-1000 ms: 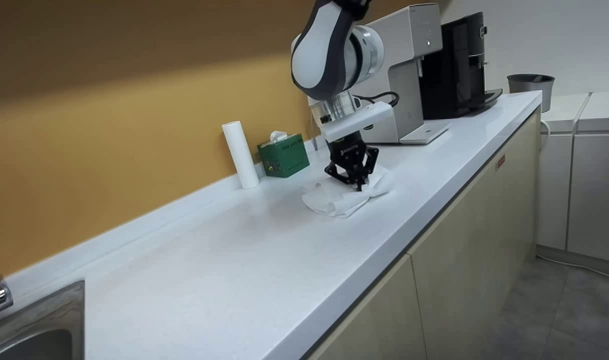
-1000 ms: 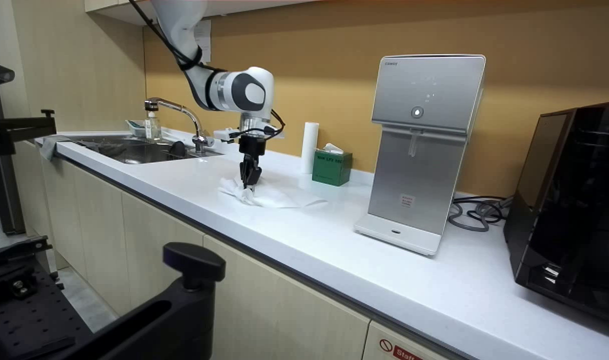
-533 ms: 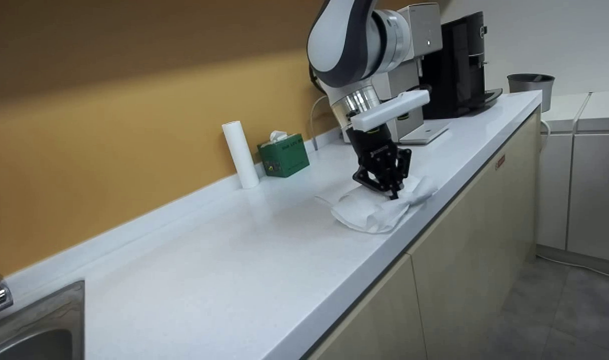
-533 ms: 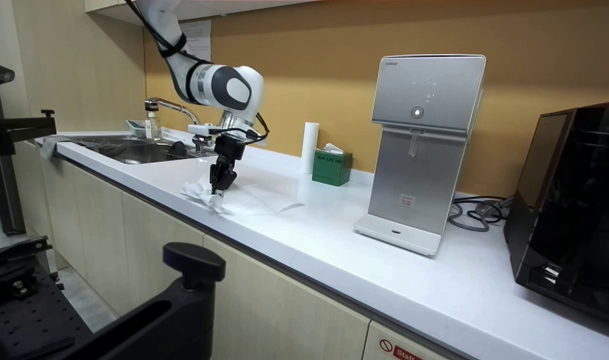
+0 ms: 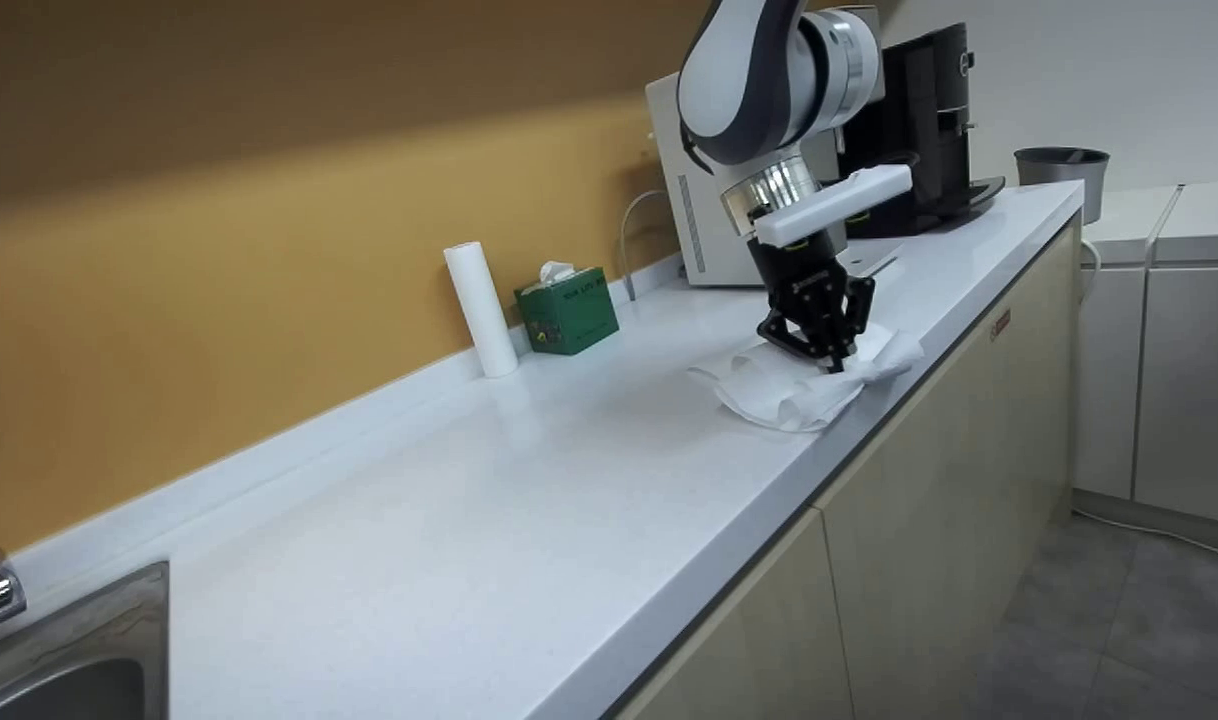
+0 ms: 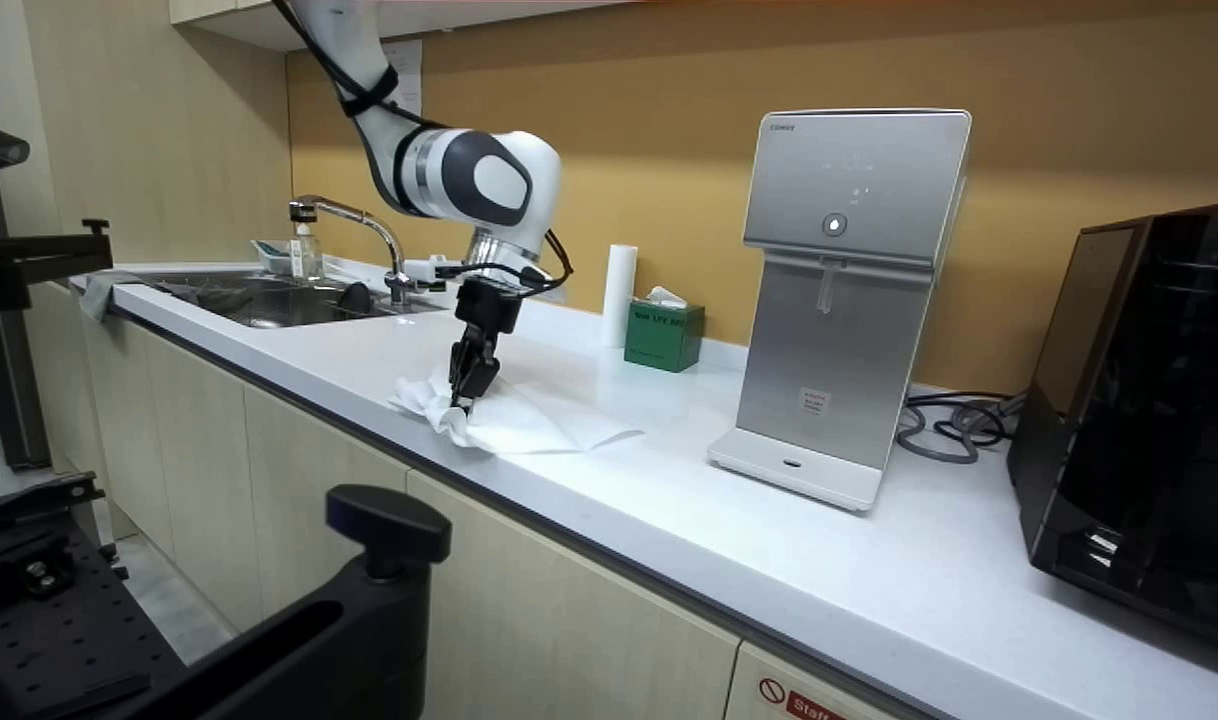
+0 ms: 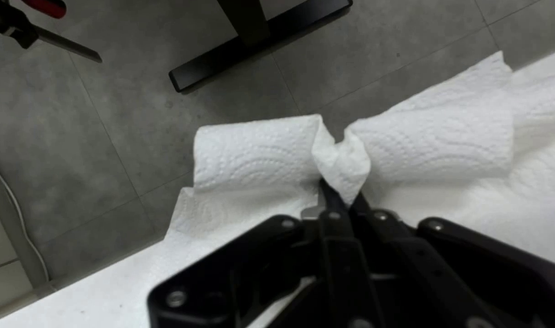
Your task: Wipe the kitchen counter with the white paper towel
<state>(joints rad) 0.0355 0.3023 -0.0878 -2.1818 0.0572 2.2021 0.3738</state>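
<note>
End effector (image 7: 345, 198) clamps a paper towel (image 7: 259, 155) spread beneath it, apparently against the counter (image 5: 419, 520).

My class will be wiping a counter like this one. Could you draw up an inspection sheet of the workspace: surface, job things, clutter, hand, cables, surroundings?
Surface: white kitchen counter, smooth-looking.
Job things: white paper towel, crumpled, lying on the counter near its front edge.
Clutter: paper towel roll standing beside a green tissue box; water dispenser; black machine, possibly for coffee.
Hand: shut on a pinched fold of the towel.
Cables: black cable looping at the robot arm; tangled cables between dispenser and black machine; white cable along the floor.
Surroundings: sink with faucet; mustard wall; gray bin by the counter's end.
</note>
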